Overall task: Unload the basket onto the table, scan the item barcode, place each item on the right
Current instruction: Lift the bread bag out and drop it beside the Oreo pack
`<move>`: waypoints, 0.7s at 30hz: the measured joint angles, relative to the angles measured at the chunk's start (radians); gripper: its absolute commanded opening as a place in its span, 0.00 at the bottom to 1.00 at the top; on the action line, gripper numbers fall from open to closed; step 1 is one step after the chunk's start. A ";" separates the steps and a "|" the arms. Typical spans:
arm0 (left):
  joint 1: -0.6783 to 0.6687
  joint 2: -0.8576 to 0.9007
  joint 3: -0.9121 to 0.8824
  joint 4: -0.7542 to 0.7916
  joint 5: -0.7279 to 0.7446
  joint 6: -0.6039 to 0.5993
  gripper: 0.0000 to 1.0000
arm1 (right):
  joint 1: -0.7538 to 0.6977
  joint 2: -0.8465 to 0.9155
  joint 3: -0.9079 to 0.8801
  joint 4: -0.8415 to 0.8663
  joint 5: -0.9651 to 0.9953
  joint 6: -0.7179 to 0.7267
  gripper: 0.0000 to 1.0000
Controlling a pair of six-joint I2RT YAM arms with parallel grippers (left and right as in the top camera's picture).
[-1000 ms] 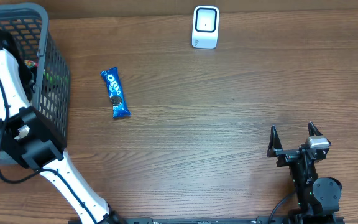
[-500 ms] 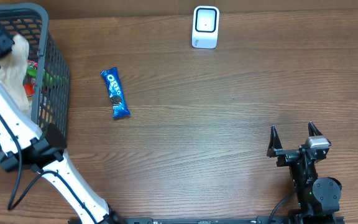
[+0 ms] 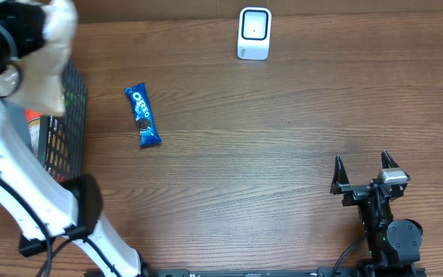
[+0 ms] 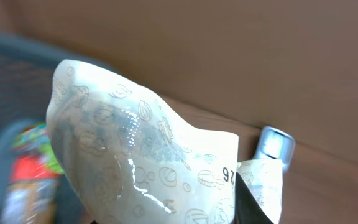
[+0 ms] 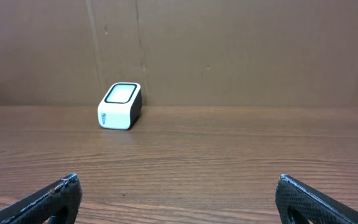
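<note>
My left gripper [image 3: 23, 45] is shut on a cream pouch [image 3: 54, 65] printed with nut outlines and holds it in the air above the basket's back right corner. That pouch [image 4: 148, 155] covers the lower middle of the left wrist view, hiding most of the fingers; I see printed digits on it but no barcode. The white scanner [image 3: 254, 33] stands at the back of the table, well to the right of the pouch, and shows in the right wrist view as a scanner [image 5: 120, 106] with its window up. At the front right, my right gripper [image 3: 364, 173] rests open with nothing between its fingers [image 5: 55, 196].
A grey mesh basket [image 3: 64, 135] holding other packets stands at the left edge, under my left arm. A blue Oreo pack [image 3: 142, 115] lies on the wood table between the basket and the scanner. A brown wall backs the table.
My left arm has risen out of the basket, carrying the cream pouch up and toward the back. The right arm has not moved.
</note>
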 measured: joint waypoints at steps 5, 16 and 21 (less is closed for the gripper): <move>-0.197 -0.023 -0.026 0.001 -0.027 0.016 0.04 | 0.000 0.000 0.000 0.001 0.000 0.000 1.00; -0.485 0.018 -0.463 0.030 -0.383 -0.049 0.04 | 0.000 0.000 0.000 0.000 0.000 0.000 1.00; -0.512 0.097 -0.618 0.105 -0.439 -0.092 0.04 | 0.000 0.000 0.000 0.000 0.000 0.000 1.00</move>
